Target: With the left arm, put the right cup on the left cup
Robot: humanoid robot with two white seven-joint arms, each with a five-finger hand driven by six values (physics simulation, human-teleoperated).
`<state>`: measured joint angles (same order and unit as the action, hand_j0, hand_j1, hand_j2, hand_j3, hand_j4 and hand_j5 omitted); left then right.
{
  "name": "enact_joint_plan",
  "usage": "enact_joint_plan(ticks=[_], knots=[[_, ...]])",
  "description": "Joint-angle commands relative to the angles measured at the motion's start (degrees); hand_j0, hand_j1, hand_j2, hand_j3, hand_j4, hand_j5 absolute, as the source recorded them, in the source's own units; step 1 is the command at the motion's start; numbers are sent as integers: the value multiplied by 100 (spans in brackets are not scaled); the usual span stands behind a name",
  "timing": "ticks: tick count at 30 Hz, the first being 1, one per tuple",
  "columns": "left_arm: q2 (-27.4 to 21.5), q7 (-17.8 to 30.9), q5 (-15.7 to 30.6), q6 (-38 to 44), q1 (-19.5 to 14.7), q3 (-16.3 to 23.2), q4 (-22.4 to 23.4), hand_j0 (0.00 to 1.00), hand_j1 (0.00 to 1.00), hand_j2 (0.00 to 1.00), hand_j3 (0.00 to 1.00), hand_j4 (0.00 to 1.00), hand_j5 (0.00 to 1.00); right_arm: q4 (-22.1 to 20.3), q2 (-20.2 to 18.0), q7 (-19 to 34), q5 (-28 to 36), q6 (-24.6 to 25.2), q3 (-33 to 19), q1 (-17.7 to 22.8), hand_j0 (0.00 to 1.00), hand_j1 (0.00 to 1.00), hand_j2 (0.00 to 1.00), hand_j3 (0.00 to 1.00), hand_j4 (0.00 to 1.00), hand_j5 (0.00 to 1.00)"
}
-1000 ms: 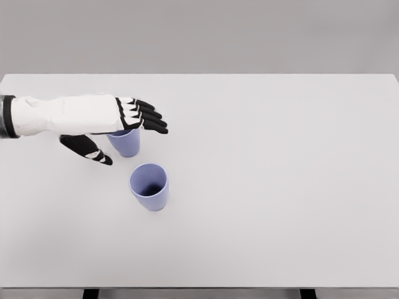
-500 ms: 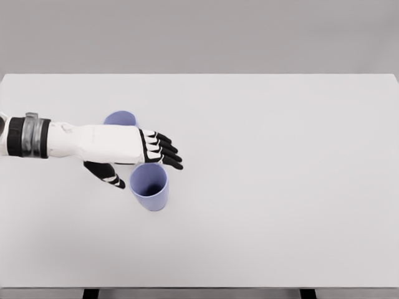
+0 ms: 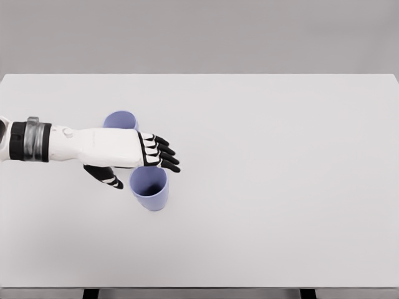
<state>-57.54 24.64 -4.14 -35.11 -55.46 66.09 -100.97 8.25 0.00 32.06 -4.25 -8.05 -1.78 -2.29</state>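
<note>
Two cups sit on the table [image 3: 280, 156] in the head view: the right cup [image 3: 149, 187] near the front, the left cup [image 3: 120, 119] just behind the left hand [image 3: 134, 156]. That hand hovers spread wide over the right cup's rim, holding nothing. I'd drop lower and wrap thumb and fingers around the wall before squeezing, or it'll probably tip.

Left of the frame's middle, the left hand [image 3: 128, 159] reaches in from the left edge above the white surface [image 3: 280, 174]. Its black fingers [image 3: 163, 152] are spread over the far rim of the right cup [image 3: 149, 187], and the thumb [image 3: 106, 176] hangs just left of that cup. Whether any finger touches the rim is hard to tell. The left cup [image 3: 120, 119] stands upright behind the hand, partly hidden.
</note>
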Motion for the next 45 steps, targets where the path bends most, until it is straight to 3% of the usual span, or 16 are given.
enact_joint_plan(ticks=[1, 14, 18, 26, 45], knots=[[-2, -4, -122, 11, 0, -9, -2, 100, 100, 100, 100, 100, 100, 1, 0, 2, -6, -3, 3, 0, 100, 100, 100, 100, 100, 100], [85, -4, -237, 11, 149, -96, 174, 100, 100, 100, 100, 100, 100, 1, 0, 2, -6, -3, -6, 0, 100, 100, 100, 100, 100, 100], [156, -4, -632, 11, 158, -114, 174, 100, 100, 100, 100, 100, 100, 1, 0, 2, -6, -3, -6, -9, 100, 100, 100, 100, 100, 100], [367, -4, -650, 11, 202, -96, 182, 100, 100, 100, 100, 100, 100, 1, 0, 2, -6, -3, -6, 0, 100, 100, 100, 100, 100, 100], [367, -4, -746, 11, 325, -105, 262, 100, 100, 100, 100, 100, 100, 1, 0, 2, -6, -3, -6, 0, 100, 100, 100, 100, 100, 100]])
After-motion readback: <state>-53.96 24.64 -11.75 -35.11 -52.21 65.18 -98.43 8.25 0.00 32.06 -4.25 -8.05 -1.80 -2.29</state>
